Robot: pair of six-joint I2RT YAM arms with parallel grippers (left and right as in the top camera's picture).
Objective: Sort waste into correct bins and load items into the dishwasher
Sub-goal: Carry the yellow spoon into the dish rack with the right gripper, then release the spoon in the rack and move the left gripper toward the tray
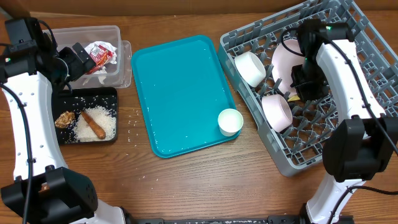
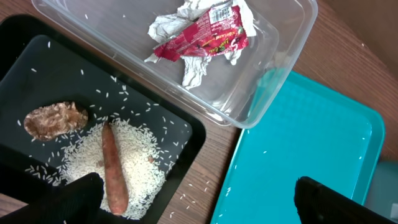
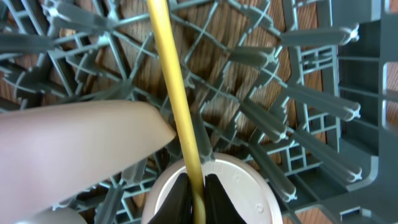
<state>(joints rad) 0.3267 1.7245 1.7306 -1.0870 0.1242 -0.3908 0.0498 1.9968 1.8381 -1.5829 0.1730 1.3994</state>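
Note:
My right gripper [image 3: 196, 196] is shut on the thin handle of the yellow spoon [image 3: 171, 81], low over the grey dish rack [image 1: 292, 158]. A white bowl, a pale pink bowl and a pale pink plate [image 1: 283, 62] sit among the rack's pegs. A small white cup [image 1: 230, 121] stands on the teal tray [image 1: 183, 93]. My left gripper [image 2: 205, 205] is open and holds nothing, above the edge of the clear tub. In the black tray lie a brown lump [image 2: 55, 119], a sausage [image 2: 114, 168] and rice [image 2: 143, 155]. The clear tub [image 2: 273, 56] holds crumpled paper with a red wrapper [image 2: 205, 34].
Loose rice grains [image 1: 134, 121] are scattered on the wood between the black tray and the teal tray. The rack's upright pegs [image 3: 311, 99] crowd closely round the spoon, and a bowl's pale underside [image 3: 249, 193] lies right beneath my right fingers.

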